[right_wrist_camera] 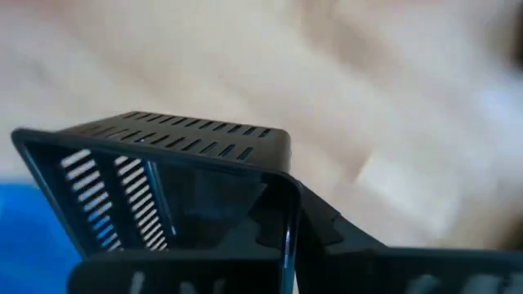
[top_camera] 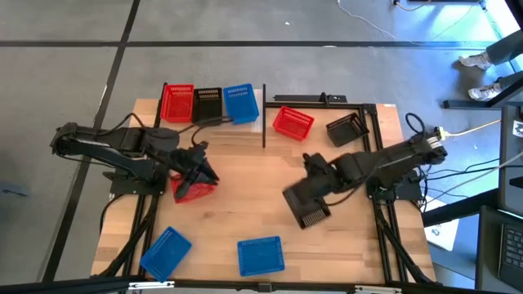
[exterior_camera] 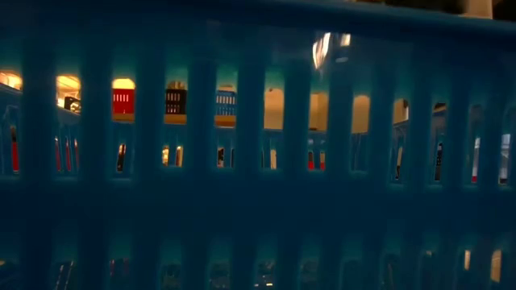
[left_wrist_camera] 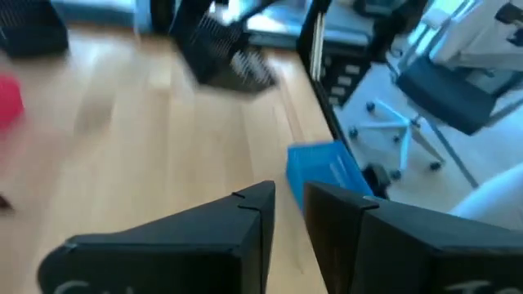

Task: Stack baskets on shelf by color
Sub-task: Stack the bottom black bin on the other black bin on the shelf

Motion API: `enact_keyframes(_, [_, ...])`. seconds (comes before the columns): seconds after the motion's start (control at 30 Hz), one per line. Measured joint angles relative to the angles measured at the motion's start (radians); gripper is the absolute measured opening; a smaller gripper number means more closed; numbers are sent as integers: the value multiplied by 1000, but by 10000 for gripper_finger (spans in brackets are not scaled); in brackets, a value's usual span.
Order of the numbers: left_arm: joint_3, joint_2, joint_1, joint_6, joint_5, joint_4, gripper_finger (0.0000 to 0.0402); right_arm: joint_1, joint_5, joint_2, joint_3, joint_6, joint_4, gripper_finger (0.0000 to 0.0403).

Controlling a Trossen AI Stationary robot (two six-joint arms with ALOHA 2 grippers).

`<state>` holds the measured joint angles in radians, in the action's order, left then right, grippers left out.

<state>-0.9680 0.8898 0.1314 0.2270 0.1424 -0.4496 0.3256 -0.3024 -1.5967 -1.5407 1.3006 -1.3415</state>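
A red, a black and a blue basket stand side by side on the shelf's far left. Another red basket and a black one sit on its right part. My left gripper is over a tilted red basket at centre left, fingers nearly together. My right gripper is shut on a black basket right of centre. Two blue baskets lie at the near edge. My left gripper is above the tilted red basket's far rim, coming from the table's left. The gripper touches no basket, and no red shows between the fingers in the left wrist view. The basket rests on the table below the gripper. My right gripper holds the black basket by one end wall, near its rim. It comes from the table's far right, slanting down. The basket juts out past the fingers toward the near edge, its slotted inside showing, and seems lifted off the table.
A blue basket's slotted wall fills the low view; the shelf's baskets show through its slots. Black upright posts stand on the shelf. Bare tabletop lies between the two arms. A person's feet show beyond the table.
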Motion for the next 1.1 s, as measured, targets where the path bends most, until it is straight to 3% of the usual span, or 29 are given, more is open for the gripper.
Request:
enact_keyframes(0.23, [-1, 0, 0, -330, -196, 125, 58, -100, -326, -143, -269, -154, -110, 0])
enact_keyframes(0.37, [-1, 2, 0, -509, -242, 189, 58, -129, -443, -198, -415, -228, -112, 0])
enact_keyframes(0.5, [-1, 19, 0, -587, -317, 302, 57, -135, -547, -234, -528, -276, -114, 0])
enact_keyframes(0.67, [-2, 48, 0, -736, -390, 483, 57, -134, -653, -263, -631, -325, -115, 0])
enact_keyframes(0.93, [-2, 151, 0, -969, -400, 708, 57, -134, -769, -270, -688, -429, -57, 0])
enact_keyframes(1.1, [-2, 227, 0, -1098, -513, 832, 57, -134, -806, -270, -686, -486, -12, 0])
